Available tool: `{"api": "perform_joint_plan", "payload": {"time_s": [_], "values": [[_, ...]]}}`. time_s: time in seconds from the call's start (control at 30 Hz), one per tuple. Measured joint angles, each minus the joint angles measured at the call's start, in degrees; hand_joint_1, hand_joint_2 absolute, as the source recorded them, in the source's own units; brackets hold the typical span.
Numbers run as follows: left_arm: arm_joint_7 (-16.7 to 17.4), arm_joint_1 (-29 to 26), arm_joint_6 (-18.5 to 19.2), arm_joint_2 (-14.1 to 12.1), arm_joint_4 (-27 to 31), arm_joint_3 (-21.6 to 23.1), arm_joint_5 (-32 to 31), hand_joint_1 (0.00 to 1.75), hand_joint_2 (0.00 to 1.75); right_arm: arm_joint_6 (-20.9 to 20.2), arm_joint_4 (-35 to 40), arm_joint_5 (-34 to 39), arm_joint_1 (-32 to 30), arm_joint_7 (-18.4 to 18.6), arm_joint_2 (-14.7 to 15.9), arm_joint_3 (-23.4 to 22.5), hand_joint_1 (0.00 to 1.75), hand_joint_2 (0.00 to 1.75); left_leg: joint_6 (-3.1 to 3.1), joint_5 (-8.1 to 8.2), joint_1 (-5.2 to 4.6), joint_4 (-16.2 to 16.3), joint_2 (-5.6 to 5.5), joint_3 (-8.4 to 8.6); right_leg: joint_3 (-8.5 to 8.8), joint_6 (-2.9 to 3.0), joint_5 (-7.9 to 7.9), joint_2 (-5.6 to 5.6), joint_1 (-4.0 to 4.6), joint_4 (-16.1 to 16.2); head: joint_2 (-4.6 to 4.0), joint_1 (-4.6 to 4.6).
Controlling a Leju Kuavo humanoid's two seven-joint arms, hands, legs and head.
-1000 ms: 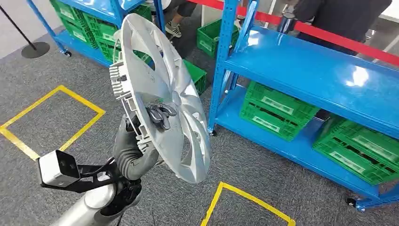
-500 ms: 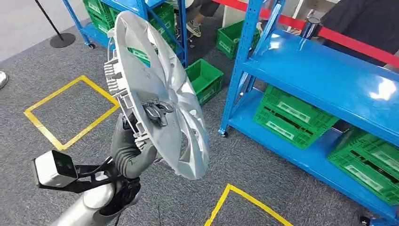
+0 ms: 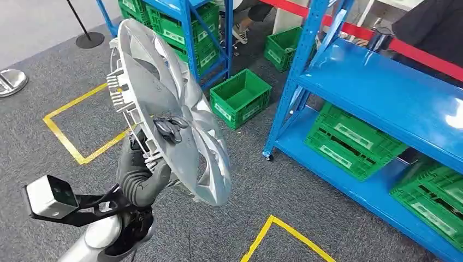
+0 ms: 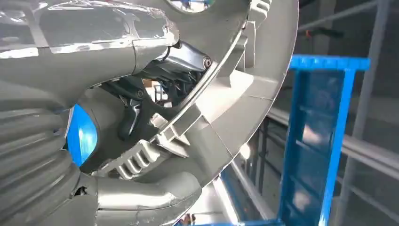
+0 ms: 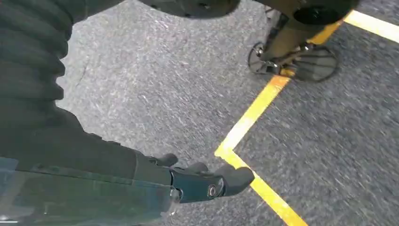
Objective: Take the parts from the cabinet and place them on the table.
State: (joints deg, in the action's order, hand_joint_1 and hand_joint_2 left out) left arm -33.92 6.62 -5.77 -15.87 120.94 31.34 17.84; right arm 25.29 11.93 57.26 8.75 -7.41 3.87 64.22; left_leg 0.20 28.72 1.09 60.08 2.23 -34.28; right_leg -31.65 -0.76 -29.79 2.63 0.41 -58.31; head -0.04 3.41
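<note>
My left hand (image 3: 143, 177) grips a large silver wheel cover (image 3: 174, 114) by its rim and holds it upright, tilted, in front of me. Dark fingers (image 3: 169, 128) wrap over its spoked face through an opening. In the left wrist view the cover's ribbed back side (image 4: 263, 84) lies close against the left hand (image 4: 42, 155). My right hand (image 5: 141, 174) hangs over the grey carpet, fingers (image 5: 207, 181) loosely extended and holding nothing.
A blue rack (image 3: 382, 93) with green crates (image 3: 349, 139) on its low shelf stands to the right. A second blue rack (image 3: 185, 22) is at the back, an open green crate (image 3: 240, 98) on the floor between them. Yellow floor tape (image 3: 76, 147). People stand behind the racks (image 3: 431, 27).
The whole view has swung left, so the racks and crates slide rightward in the picture. The left hand keeps the same hold on the wheel cover.
</note>
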Motion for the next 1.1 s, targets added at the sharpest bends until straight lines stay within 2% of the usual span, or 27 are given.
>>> {"api": "perform_joint_plan", "payload": {"time_s": [0.03,0.07,0.13,0.17,0.2,0.23,0.3,0.33,0.37,0.4,0.47,0.5,0.53,0.57,0.63,0.67,0.7,0.73,0.77,0.8,0.83,0.87,0.9,0.93,1.07,1.1], "values": [[0.00,-0.05,-0.11,-0.04,0.17,-0.02,-0.02,1.75,1.75,-0.11,0.02,-0.13,-0.14,0.04,-0.02,0.00,0.00,1.75,0.22,-0.13,0.05,0.00,-0.40,-0.12,-0.32,-0.47,-1.44,-1.12,-0.12,-1.27,0.00,-0.24],[0.00,-0.06,-0.22,-0.02,0.30,0.00,-0.04,1.75,1.75,-0.11,0.02,-0.15,-0.21,0.04,0.00,0.00,0.00,1.75,0.43,-0.27,0.03,0.00,-0.79,-0.31,-1.74,-0.81,-3.98,-1.85,-0.34,-4.78,0.00,-0.31],[-0.22,-0.07,-0.28,-0.04,0.37,0.00,-0.04,1.75,1.75,-0.09,0.02,-0.22,-0.43,0.20,0.02,0.00,0.00,1.75,0.74,-0.47,-0.08,0.04,-1.71,-0.75,-5.65,-1.07,-8.41,-2.03,-0.41,-13.81,0.00,-0.28],[-0.37,-0.09,-0.35,-0.04,0.37,0.02,-0.04,1.75,1.75,-0.02,0.02,-0.20,-0.55,0.20,0.00,0.00,0.00,1.75,0.84,-0.55,-0.13,0.05,-2.23,-0.85,-6.96,-1.03,-9.25,-2.06,-0.37,-16.75,0.00,-0.28],[-0.68,-0.10,-0.35,-0.04,0.35,0.04,0.00,1.75,1.75,0.11,0.02,-0.09,-0.60,0.11,0.00,0.00,0.00,1.75,0.90,-0.59,-0.20,0.05,-2.78,-0.86,-7.17,-0.79,-8.63,-2.14,-0.36,-17.36,0.00,-0.28],[-1.16,-0.08,-0.33,-0.04,0.28,0.04,0.13,1.75,1.75,0.42,0.00,-0.09,-0.50,-0.39,0.02,0.00,0.00,1.75,0.94,-0.63,-0.35,0.05,-3.42,-0.78,-6.04,-0.39,-6.52,-2.32,-0.34,-15.04,0.00,-0.31],[-2.08,-0.07,-0.22,-0.04,0.31,-0.04,0.37,1.75,1.75,0.81,0.00,-0.20,0.05,-1.05,0.15,0.00,0.00,1.75,0.90,-0.70,-0.66,0.01,-4.32,-0.50,-1.91,0.82,-1.38,-3.18,-0.14,-6.26,0.00,-0.31],[-2.40,-0.09,-0.18,-0.07,0.33,-0.24,0.42,1.75,1.75,1.03,0.00,-0.28,0.44,-1.09,0.41,-0.02,0.00,1.75,0.90,-0.78,-0.36,-0.10,-4.59,-0.50,0.10,1.90,0.42,-4.62,0.26,-1.46,0.00,-0.28],[-2.67,-0.04,-0.09,-0.11,0.33,-0.39,0.46,1.75,1.75,1.23,-0.02,-0.31,0.75,-1.09,0.94,-0.02,0.00,1.75,0.47,-1.00,-0.61,0.00,-4.96,-0.78,0.66,2.60,-0.15,-5.39,0.24,-0.69,0.00,0.20],[-2.80,-0.09,-0.02,-0.13,0.31,-0.61,0.52,1.75,1.75,1.35,0.06,-0.46,1.06,-1.09,0.78,0.00,0.00,1.75,0.07,-1.29,-0.09,-0.05,-5.32,-1.10,0.59,2.52,0.17,-5.20,0.56,-0.16,0.00,-0.03],[-2.80,-0.20,0.00,-0.15,0.33,-0.94,0.68,1.75,1.75,1.55,0.02,-0.46,1.58,-1.07,0.94,-0.02,0.00,1.75,-0.71,-1.80,0.22,-0.41,-6.07,-1.44,0.59,2.79,0.10,-4.78,0.78,0.38,0.02,-0.20],[-2.82,-0.37,0.00,-0.24,0.44,-1.18,0.68,1.75,1.75,1.62,0.02,-0.57,1.69,-1.07,0.88,0.00,0.00,1.75,-1.13,-2.05,-0.13,-0.82,-6.26,-1.42,1.14,2.82,0.71,-4.30,0.50,1.75,0.00,-0.17],[-2.97,-0.61,0.04,-0.35,0.48,-1.40,0.68,1.75,1.75,1.62,0.02,-0.74,1.96,-1.07,0.85,0.00,0.00,1.75,-0.97,-1.17,-0.37,-0.03,-3.73,-1.81,1.61,2.28,1.52,-3.43,0.13,3.01,0.00,-0.01],[-3.17,-0.37,0.15,-0.44,0.55,-1.44,0.76,1.75,1.75,1.62,0.02,-0.72,2.09,-1.07,0.74,-0.02,0.00,1.75,-1.11,0.80,-0.37,2.11,-2.38,-2.83,1.62,2.68,1.78,-3.36,0.06,3.53,0.00,0.44],[-3.32,-0.45,0.41,-0.55,0.59,-1.79,1.23,1.75,1.75,1.62,0.02,-0.68,2.14,-0.90,0.53,-0.02,0.00,1.75,-1.74,5.03,-0.02,10.26,-2.19,-6.40,1.51,2.56,1.86,-2.54,-0.02,3.43,0.00,0.57],[-3.32,-0.46,0.46,-0.65,0.59,-1.92,1.27,1.75,1.75,1.62,0.02,-0.68,2.17,-0.83,0.33,-0.02,0.00,1.75,-2.10,6.27,0.10,13.82,-2.23,-8.02,1.42,2.54,1.83,-2.10,-0.02,3.31,0.00,0.52],[-3.30,-0.49,0.55,-0.77,0.59,-2.05,1.27,1.75,1.75,1.62,0.02,-0.72,2.23,-0.83,0.17,0.00,0.00,1.75,-2.40,6.10,0.19,15.05,-2.22,-8.52,1.30,2.45,1.78,-1.74,-0.07,3.16,0.00,0.55],[-3.21,-0.48,0.61,-0.85,0.59,-2.27,1.27,1.75,1.75,1.62,0.02,-0.70,2.30,-0.83,-0.07,0.00,0.00,1.75,-2.63,4.68,0.31,13.66,-2.15,-7.75,1.22,2.28,1.67,-1.47,-0.19,2.92,0.00,0.55],[-3.00,-0.39,0.72,-0.96,0.59,-2.51,1.25,1.75,1.75,1.62,0.02,-0.55,2.40,-0.83,-0.28,-0.02,0.00,1.75,-2.88,2.17,0.44,9.68,-1.90,-5.40,1.16,1.90,1.41,-1.16,-0.39,2.49,0.00,0.57],[-2.58,-0.23,0.87,-1.03,0.59,-2.73,1.25,1.75,1.75,1.62,0.02,-0.20,2.49,-0.98,-0.54,-0.02,0.00,1.75,-3.11,-0.13,0.55,4.84,-1.10,-2.59,1.11,1.47,1.00,-0.98,-0.59,1.87,0.00,0.59],[-2.25,0.09,1.03,-1.07,0.57,-2.80,1.27,1.75,1.75,1.62,0.02,-0.04,2.56,-1.09,-0.57,-0.04,0.00,1.75,-3.37,-0.58,0.59,0.58,0.81,-0.40,0.96,0.93,0.42,-0.77,-0.63,0.96,0.00,0.61],[-1.90,0.42,1.25,-1.09,0.50,-2.75,1.27,1.75,1.75,1.64,0.02,0.20,2.71,-1.09,-0.52,-0.04,0.00,1.75,-2.72,0.21,0.19,0.46,1.34,-0.15,0.43,0.39,-0.10,-0.69,-0.13,0.14,0.00,0.85],[-1.66,0.57,1.44,-1.09,0.55,-2.80,1.25,1.75,1.75,1.64,0.02,0.42,2.83,-1.07,-0.55,-0.04,0.00,1.75,-1.53,0.19,0.23,0.68,0.79,-0.46,0.34,0.27,-0.18,-0.58,-0.16,-0.06,0.00,0.68],[-1.38,0.59,1.49,-1.16,0.52,-2.78,1.20,1.75,1.75,1.64,0.02,0.46,2.89,-1.05,-0.59,-0.07,0.00,1.75,-1.30,0.17,0.19,0.67,0.66,-0.55,0.33,0.23,-0.16,-0.47,-0.17,-0.12,0.00,0.57],[-1.29,0.65,1.49,-1.18,0.50,-2.80,1.18,1.75,1.75,1.62,0.02,0.46,2.86,-1.01,-0.63,-0.07,0.00,1.75,-1.17,0.18,0.09,0.67,0.57,-0.60,0.38,0.20,-0.11,-0.42,-0.15,-0.04,0.00,0.52],[-0.85,0.92,1.46,-1.20,0.41,-2.76,1.09,1.75,1.75,1.60,0.02,0.59,2.68,-0.83,-0.74,-0.07,0.00,1.75,-0.74,0.01,-0.03,0.67,0.02,-0.76,0.40,0.01,-0.02,-0.12,-0.36,0.09,0.00,0.61]]}}
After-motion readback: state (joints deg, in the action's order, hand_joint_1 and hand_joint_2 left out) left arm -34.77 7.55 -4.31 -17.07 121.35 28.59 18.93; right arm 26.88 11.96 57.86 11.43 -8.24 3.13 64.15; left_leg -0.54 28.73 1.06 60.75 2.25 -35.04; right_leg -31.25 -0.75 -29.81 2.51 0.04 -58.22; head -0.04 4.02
